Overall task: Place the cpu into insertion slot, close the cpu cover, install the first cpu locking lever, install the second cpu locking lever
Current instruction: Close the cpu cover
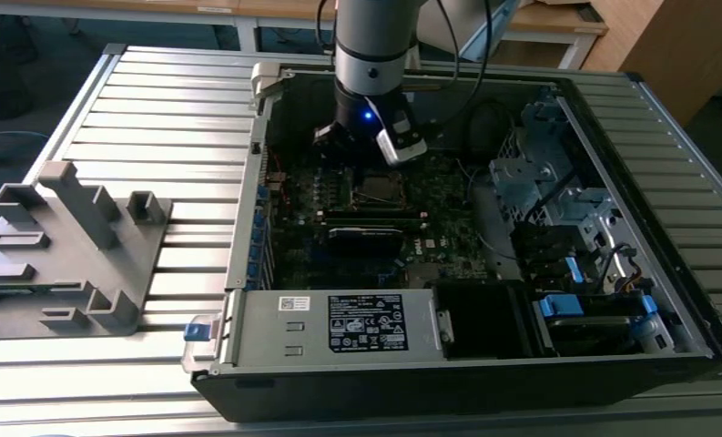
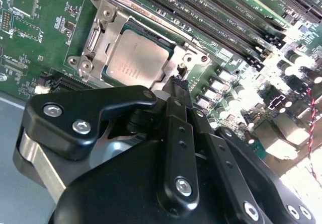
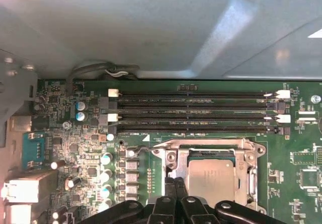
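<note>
The cpu [image 2: 136,63] [image 3: 211,177], a flat grey-brown square, lies in the insertion slot [image 1: 379,188] on the green board. The silvery cpu cover [image 2: 108,30] [image 3: 201,145] lies flat around it, with the chip showing through its window. My gripper [image 2: 178,83] [image 3: 174,182] is shut, its black fingertips pressed together at the socket's edge, right beside the cover's frame. I see nothing held between them. In the exterior view the gripper [image 1: 358,162] reaches down into the open computer case just behind the socket. Whether the locking levers are latched cannot be told.
Long black memory slots [image 3: 196,113] [image 2: 211,17] run beside the socket. The grey case wall [image 3: 151,38] stands close behind them. A black module [image 1: 367,235], a drive cage [image 1: 555,191] and a power supply [image 1: 336,323] crowd the case. A grey fixture [image 1: 69,246] sits outside.
</note>
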`<state>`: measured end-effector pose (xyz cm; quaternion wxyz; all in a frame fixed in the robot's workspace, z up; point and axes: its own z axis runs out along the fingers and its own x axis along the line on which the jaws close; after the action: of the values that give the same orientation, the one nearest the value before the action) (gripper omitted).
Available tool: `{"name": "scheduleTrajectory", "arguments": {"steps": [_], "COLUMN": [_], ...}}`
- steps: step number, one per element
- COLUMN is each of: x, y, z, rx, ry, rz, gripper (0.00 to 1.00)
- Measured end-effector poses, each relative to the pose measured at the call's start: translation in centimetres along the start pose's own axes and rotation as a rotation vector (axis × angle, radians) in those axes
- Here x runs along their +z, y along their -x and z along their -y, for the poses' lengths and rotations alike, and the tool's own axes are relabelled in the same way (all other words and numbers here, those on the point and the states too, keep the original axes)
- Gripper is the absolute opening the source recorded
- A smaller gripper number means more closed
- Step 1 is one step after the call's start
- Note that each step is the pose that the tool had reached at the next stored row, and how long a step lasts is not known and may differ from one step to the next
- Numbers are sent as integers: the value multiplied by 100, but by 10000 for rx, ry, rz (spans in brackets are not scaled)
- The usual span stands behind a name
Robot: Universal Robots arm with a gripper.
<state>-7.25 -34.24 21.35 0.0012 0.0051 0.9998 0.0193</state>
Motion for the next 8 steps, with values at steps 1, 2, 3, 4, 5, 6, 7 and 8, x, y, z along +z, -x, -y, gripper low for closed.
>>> {"name": "scheduleTrajectory", "arguments": {"steps": [1, 2, 3, 4, 5, 6, 7, 8], "x": [0, 0, 0, 0, -1, -1, -1, -1], "y": [0, 0, 0, 0, 0, 0, 0, 1], "z": [0, 0, 0, 0, 0, 0, 0, 0], "rx": [0, 0, 0, 0, 0, -1, -2, -2], "ry": [1, 2, 2, 2, 1, 1, 0, 0], "rz": [1, 1, 1, 1, 0, 3, 9, 9], "gripper": [11, 11, 11, 11, 11, 11, 11, 11]}}
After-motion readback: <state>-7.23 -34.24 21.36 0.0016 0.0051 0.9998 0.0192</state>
